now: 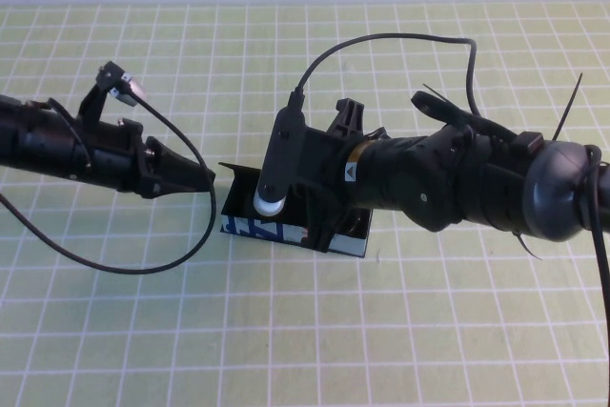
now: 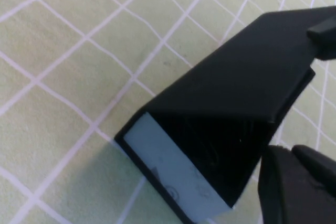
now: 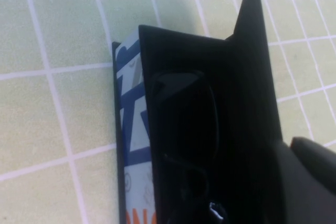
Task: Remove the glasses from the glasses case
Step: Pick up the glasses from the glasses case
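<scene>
- On the green gridded mat (image 1: pixel 400 331), near the middle of the high view, sits the glasses case (image 1: pixel 250 227), its lid raised and its pale blue printed front strip facing six o'clock.
- Inside the open case, the right wrist view shows the glasses (image 3: pixel 186 129) lying folded in the dark interior, black frame against black lining, one lens outline faintly visible.
- From three o'clock the right arm reaches in, and the right gripper (image 1: pixel 319 226) is down at the case opening; its fingers are drawn tightly together, and whether they pinch the glasses cannot be told.
- From nine o'clock the left arm comes in low, and the left gripper (image 1: pixel 202 176) has its tip at the lifted lid's edge at the case's nine o'clock end.
- The left gripper's fingers are together, though only a dark fingertip (image 2: pixel 294 187) shows beside the case (image 2: pixel 231 108) in the left wrist view.
- Black cables loop from both arms over the mat, one curving toward six o'clock beneath the left arm.
</scene>
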### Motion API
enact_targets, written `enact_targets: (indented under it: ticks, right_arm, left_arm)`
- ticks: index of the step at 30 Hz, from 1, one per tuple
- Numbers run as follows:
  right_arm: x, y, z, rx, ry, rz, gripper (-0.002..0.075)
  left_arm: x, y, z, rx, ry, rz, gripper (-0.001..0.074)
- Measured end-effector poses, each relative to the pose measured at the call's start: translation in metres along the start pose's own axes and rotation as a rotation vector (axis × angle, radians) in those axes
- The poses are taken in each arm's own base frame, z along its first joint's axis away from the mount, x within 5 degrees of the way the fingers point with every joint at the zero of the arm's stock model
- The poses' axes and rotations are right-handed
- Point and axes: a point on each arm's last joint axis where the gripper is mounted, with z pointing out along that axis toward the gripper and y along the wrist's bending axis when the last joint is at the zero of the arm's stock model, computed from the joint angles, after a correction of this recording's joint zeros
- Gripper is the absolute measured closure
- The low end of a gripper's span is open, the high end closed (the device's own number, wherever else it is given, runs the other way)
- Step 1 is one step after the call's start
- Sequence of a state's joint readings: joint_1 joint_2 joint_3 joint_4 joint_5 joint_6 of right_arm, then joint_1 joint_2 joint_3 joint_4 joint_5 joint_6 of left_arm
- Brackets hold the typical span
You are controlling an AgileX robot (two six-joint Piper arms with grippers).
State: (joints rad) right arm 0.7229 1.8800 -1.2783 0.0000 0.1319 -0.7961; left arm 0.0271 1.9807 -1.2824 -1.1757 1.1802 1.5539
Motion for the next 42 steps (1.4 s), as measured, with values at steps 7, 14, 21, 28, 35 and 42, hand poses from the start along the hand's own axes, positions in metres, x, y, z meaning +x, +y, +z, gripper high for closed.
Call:
enact_targets:
  ticks: [7, 14, 21, 28, 35, 42]
  right_arm:
    - [0.0, 0.0, 0.0, 0.004, -0.004, 0.0, 0.0733]
    - [-0.001, -0.001, 0.0, 0.008, -0.01, 0.012, 0.0733]
    - [-0.001, -0.001, 0.0, 0.006, -0.015, 0.054, 0.0726]
    - [-0.01, -0.007, -0.013, 0.025, -0.059, 0.159, 0.0529]
    - [-0.026, -0.005, -0.053, -0.145, -0.062, 0.426, 0.0594]
    - [-0.018, 0.015, -0.046, -0.322, 0.078, 0.693, 0.0733]
  left_arm:
    - [0.012, 0.017, 0.026, 0.038, -0.057, -0.034, 0.0739]
    - [0.011, 0.017, 0.041, 0.06, -0.056, -0.012, 0.0739]
    - [0.014, 0.02, 0.049, 0.037, -0.036, -0.014, 0.0739]
    - [0.017, 0.021, 0.051, 0.04, -0.009, -0.023, 0.0739]
    - [0.016, 0.021, 0.05, 0.039, -0.006, -0.028, 0.0739]
    - [0.016, 0.021, 0.05, 0.039, -0.005, -0.038, 0.0739]
